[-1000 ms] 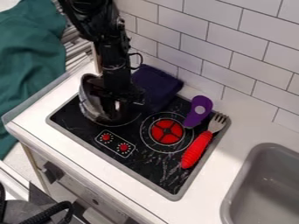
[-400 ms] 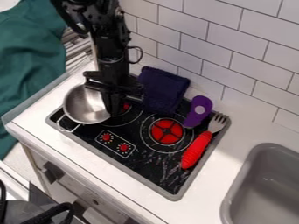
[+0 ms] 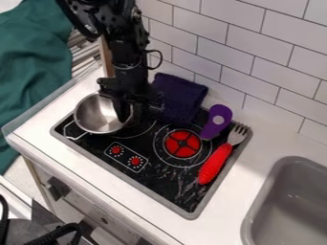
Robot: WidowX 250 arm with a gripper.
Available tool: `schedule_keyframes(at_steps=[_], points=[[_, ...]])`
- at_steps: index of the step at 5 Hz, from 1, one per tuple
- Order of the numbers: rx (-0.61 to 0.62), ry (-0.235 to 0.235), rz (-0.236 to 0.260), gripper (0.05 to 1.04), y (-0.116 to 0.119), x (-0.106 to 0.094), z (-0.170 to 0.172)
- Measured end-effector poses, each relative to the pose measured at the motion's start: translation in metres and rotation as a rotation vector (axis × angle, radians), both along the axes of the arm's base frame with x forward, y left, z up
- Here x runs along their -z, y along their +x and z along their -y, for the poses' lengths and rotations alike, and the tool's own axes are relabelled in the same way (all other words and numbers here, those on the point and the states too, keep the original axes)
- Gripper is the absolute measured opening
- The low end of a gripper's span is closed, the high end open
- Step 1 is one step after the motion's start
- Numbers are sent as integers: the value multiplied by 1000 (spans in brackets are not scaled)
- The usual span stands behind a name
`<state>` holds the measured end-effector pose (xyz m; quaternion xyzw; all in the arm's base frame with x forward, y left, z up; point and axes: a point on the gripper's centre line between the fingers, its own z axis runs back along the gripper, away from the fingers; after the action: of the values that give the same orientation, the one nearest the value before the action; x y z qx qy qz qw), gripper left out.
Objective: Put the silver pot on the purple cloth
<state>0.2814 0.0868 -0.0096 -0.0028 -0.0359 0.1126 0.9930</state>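
Silver pot (image 3: 94, 117) isn't moving any nearer the purple cloth (image 3: 180, 97). It's sitting over the stove (image 3: 169, 178) (getting onto the cloth is still waiting). I'm not managing to tell whether the pincer (image 3: 127, 114) by its rim is gripping.

Silver pot (image 3: 96, 116): bare metal, smooth, bright sheen inside; thin metal loop handle. Purple cloth (image 3: 180, 97): soft fabric, matt, slightly nubbly. Stovetop (image 3: 167, 181): black, glossy, with pale streaky marks or reflections; grey border duller. Purple utensil (image 3: 214, 126): smooth, plastic-looking. Fork (image 3: 237, 135): head of shiny metal; red grip (image 3: 213, 165) plastic or rubber by its look, ridged. Counter (image 3: 258, 146): white, smooth, low sheen. Wall tiles (image 3: 250, 72): smooth, soft gloss, thin grout lines. Sink (image 3: 290, 210): grey, smooth, satin to matt. Green cloth (image 3: 32, 67): matt, in loose folds. Robot arm (image 3: 125, 43): black, hard surfaces, small glints.
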Motion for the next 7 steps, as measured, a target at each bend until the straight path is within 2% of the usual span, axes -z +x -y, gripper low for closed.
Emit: schedule_keyframes(at_steps=[1,2,3,5,6,7], points=[[-11,-13,-1,786,-1,6,-6],[-21,-29,-12,1007,-1,14,-11],[-31,-46,-23,952,-3,26,-17],[-23,-41,-17,362,0,26,-20],[-32,-27,-20,251,0,21,-21],[-10,15,-2,126,0,6,-16]])
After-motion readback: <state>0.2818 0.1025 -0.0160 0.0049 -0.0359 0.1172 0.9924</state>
